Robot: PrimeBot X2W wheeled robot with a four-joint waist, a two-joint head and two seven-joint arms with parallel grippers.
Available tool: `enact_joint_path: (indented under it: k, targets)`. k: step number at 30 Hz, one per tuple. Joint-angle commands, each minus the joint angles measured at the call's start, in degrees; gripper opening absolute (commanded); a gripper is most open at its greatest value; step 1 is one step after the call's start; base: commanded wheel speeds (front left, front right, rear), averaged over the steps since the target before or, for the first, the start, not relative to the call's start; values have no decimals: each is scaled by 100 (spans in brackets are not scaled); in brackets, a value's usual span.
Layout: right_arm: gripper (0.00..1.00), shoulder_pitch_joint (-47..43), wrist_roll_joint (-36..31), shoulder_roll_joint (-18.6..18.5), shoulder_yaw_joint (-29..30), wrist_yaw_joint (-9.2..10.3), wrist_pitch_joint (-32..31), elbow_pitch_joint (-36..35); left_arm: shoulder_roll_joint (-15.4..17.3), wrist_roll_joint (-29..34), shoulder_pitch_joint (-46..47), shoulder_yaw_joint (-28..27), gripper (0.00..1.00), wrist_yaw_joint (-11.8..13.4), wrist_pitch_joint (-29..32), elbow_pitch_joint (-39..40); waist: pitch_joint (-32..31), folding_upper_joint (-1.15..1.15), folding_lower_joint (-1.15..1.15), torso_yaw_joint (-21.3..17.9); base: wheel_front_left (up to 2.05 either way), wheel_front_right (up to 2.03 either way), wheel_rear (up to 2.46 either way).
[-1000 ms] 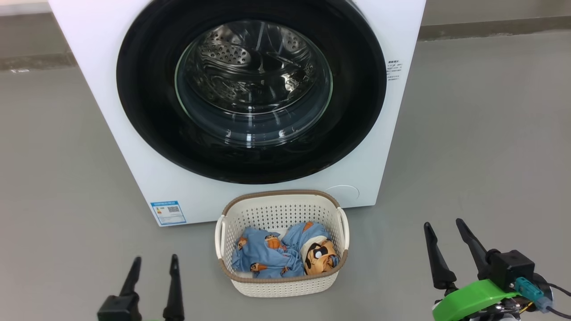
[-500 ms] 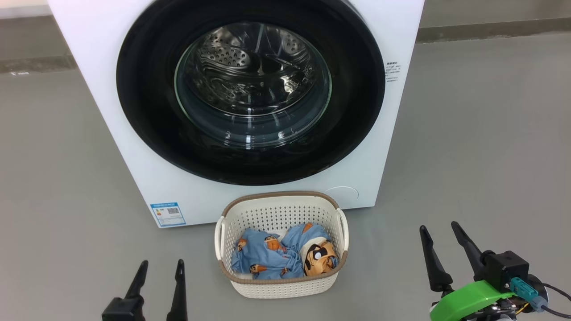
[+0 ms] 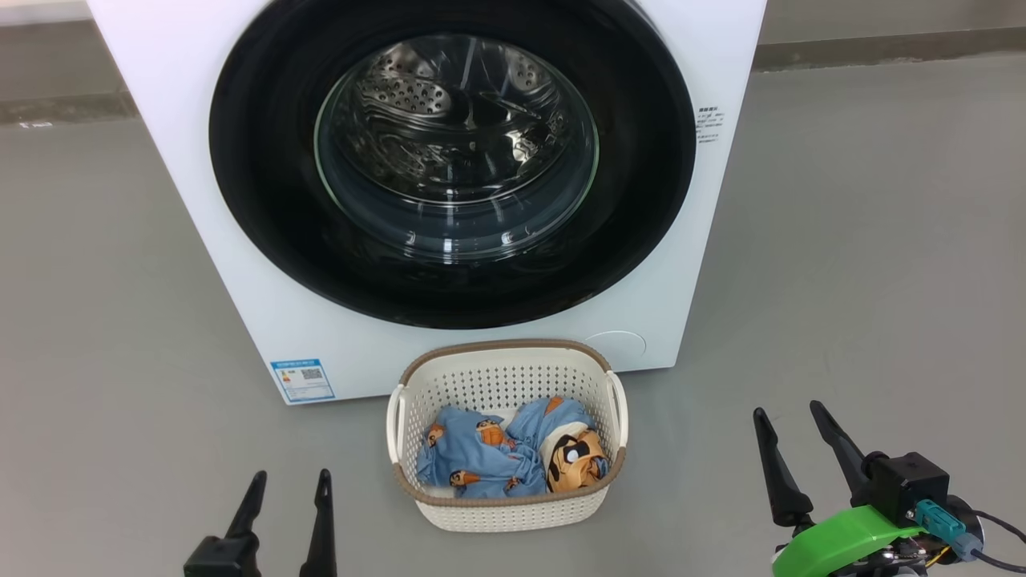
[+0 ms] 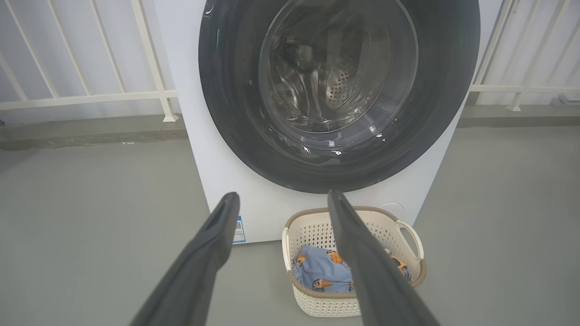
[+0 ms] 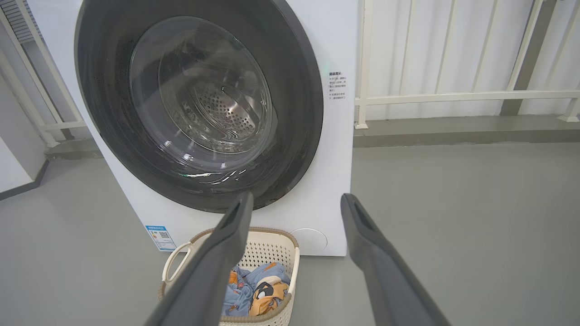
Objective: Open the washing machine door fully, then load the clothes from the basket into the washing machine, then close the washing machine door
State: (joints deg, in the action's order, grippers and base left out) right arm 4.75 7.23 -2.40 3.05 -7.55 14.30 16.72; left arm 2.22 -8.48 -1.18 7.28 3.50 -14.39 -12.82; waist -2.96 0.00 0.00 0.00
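Sitting below shut washing machine door (image 3: 453,152), basket (image 3: 505,513) of clothes (image 3: 481,461), left claw (image 3: 291,474), right claw (image 3: 787,409) spread empty.

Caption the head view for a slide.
Left gripper and right gripper open, empty, facing the closed washing machine door; clothes in the basket.

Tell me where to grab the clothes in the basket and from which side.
Probably a raised fold of the blue printed cloth, coming straight down from above: the basket walls it in on every side and is open only at the top, and the crumpled folds give something to pinch.
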Motion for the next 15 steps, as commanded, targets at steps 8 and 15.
enact_joint_path:
  k: [8, 15]
  targets:
    - [100, 285, 38, -48, -105, 6, 70, -124, 65, -54, 205, -178, 100, -35, -61, 96, 54, 0, 0, 4, 0, 0, 0]
    - [100, 297, 15, -48, -79, 6, 70, -122, 65, -85, 213, -154, 100, -25, -61, 74, 60, 0, 0, 27, 0, 0, 0]
